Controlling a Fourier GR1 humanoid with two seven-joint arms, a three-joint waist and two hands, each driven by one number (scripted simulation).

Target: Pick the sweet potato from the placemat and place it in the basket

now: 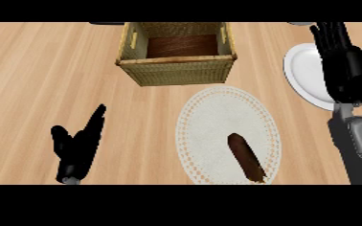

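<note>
A dark brown sweet potato lies on the near right part of a round white placemat, its length running toward the view's lower edge. Behind the placemat stands a woven basket with a dark wooden floor and nothing inside. My left hand rests open at the lower left, fingers straight and pointing up, well apart from the placemat. My right hand is raised at the right edge with its fingers extended toward the back, above a white plate and to the right of the placemat.
A white plate lies at the right edge, partly hidden by my right hand. A dark object shows at the counter's far edge, left of the basket. Bare wooden counter spreads to the left.
</note>
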